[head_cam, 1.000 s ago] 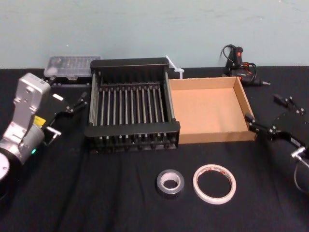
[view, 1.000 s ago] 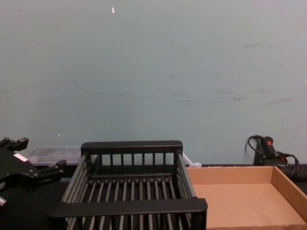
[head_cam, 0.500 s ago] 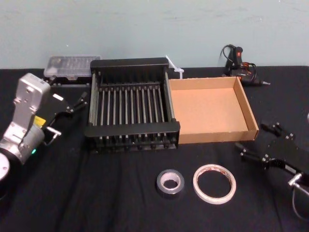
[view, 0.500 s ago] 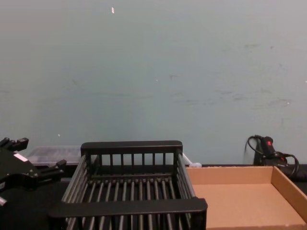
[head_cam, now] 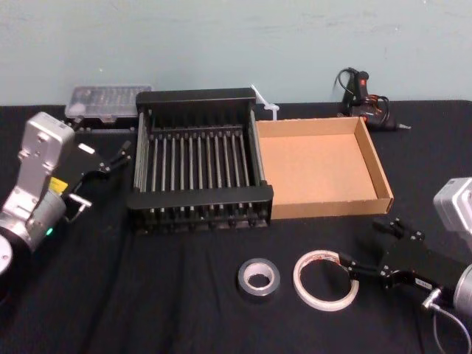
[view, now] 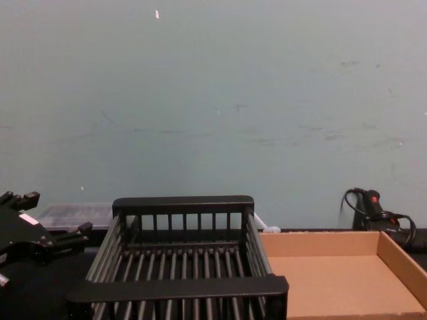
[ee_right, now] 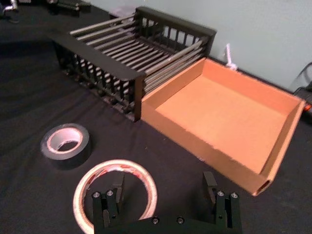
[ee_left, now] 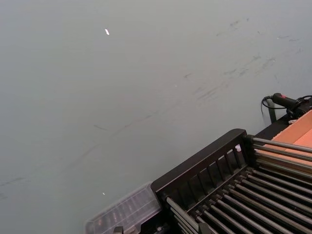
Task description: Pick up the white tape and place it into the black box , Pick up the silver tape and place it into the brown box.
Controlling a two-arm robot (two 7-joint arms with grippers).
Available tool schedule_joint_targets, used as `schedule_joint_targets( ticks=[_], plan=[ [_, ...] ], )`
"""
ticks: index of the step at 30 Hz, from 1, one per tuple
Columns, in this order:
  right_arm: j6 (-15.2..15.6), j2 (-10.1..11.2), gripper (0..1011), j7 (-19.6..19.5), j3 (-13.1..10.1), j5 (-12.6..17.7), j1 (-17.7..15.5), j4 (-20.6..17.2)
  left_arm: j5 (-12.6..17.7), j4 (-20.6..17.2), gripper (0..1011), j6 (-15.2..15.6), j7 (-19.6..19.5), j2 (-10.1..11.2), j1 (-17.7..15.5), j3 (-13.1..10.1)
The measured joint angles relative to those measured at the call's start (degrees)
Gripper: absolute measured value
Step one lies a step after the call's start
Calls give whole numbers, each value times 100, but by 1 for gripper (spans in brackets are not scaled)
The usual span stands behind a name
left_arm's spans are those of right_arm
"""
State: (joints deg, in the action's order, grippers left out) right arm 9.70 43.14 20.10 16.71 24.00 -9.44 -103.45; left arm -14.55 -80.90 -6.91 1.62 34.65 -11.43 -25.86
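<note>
Well, the right gripper point(head_cam: 363, 247) hovered spread wide at the white tape point(head_cam: 301, 284), lying flat near the silver tape point(head_cam: 242, 280) before the brown box point(head_cam: 332, 207), where a finger landing on the roll could skid it away; the left gripper point(head_cam: 112, 158) sat open by the black box point(head_cam: 199, 198).

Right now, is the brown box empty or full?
Empty: the brown box shows only its bare cardboard floor inside.

Open-topped black box point(head_cam: 200, 198), white tape point(head_cam: 324, 303) close beside silver tape point(head_cam: 258, 290)
</note>
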Motion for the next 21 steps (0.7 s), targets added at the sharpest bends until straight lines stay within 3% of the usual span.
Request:
schedule_joint_targets(
  ticks=[9, 21],
  plan=[
    [306, -167, 1003, 236, 63, -28, 107, 166, 0, 0, 1001, 0, 0, 0, 0, 0],
    [465, -336, 1002, 362, 153, -151, 228, 345, 0, 0, 1001, 0, 0, 0, 0, 0]
  ],
)
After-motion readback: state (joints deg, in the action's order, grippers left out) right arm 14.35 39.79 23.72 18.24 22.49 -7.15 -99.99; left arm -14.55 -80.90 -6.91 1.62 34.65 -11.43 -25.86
